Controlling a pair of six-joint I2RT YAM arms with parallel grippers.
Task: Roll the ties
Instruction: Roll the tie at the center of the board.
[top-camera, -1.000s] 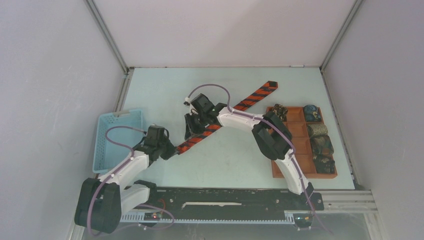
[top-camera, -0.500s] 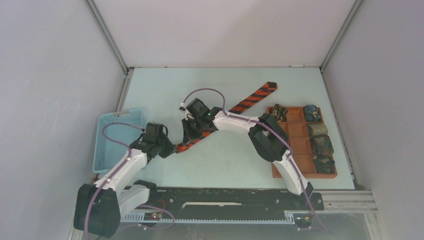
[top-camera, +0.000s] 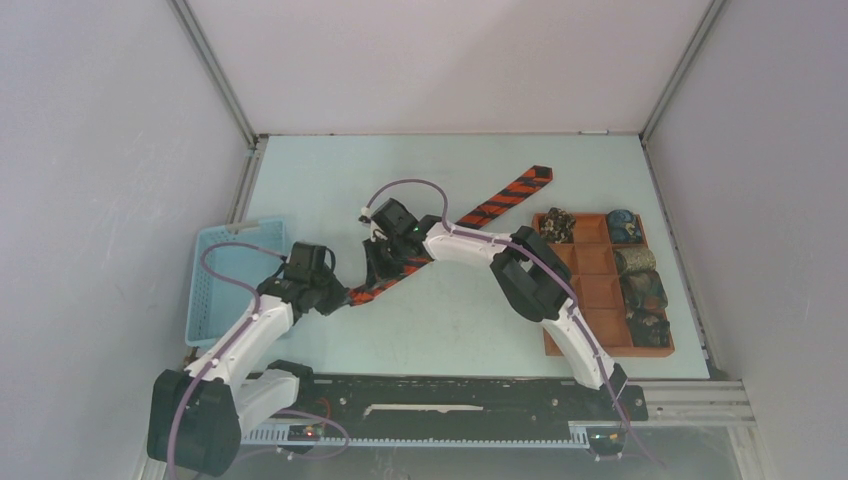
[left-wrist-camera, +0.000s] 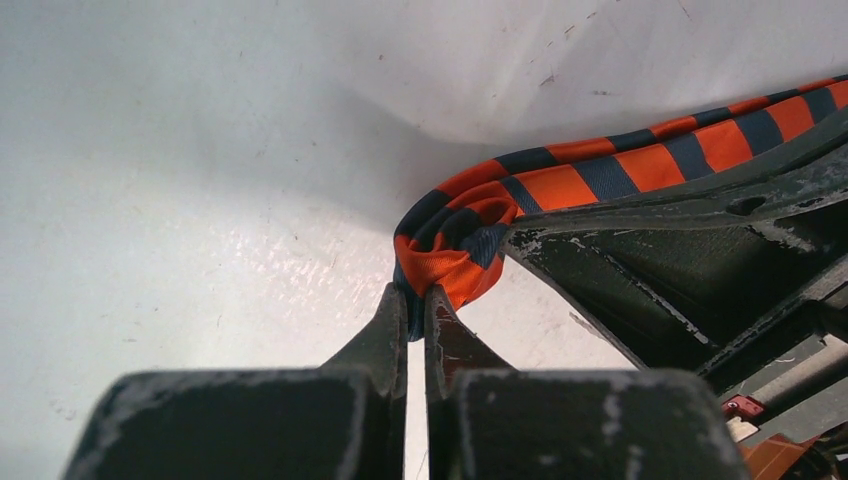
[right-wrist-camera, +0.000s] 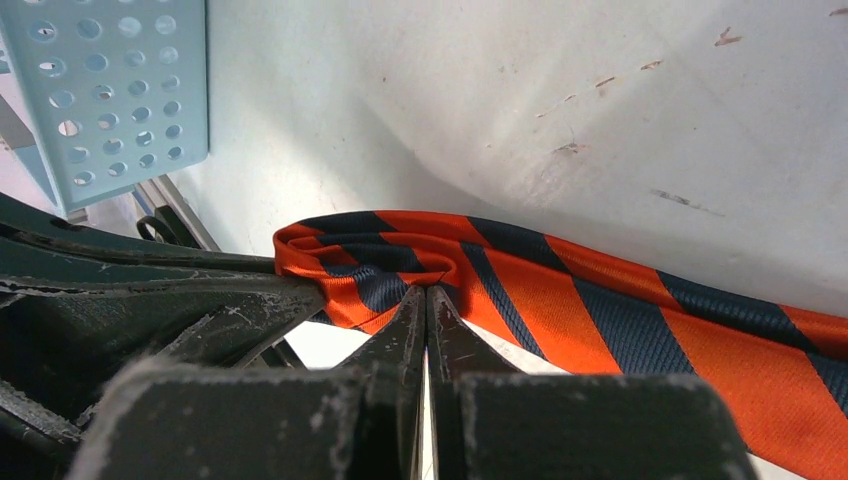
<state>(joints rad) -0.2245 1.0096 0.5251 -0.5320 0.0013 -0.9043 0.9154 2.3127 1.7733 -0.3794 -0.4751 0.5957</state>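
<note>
A robotics lab test cell: plain white panel walls (top-camera: 90, 150) in aluminium framing (top-camera: 213, 75) enclose a pale tabletop (top-camera: 460, 325), left arm (top-camera: 250, 335) and right arm (top-camera: 560, 310) bolted to a rail (top-camera: 480, 392).

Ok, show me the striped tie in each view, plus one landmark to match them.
Top external: the striped tie runs diagonally across mid-table, lower left to upper right.
Left wrist: centre to right edge, folded end in the left gripper.
Right wrist: centre to lower right, folded end in the right gripper.
Shared landmark: that folded end, pinched by both grippers.
</note>
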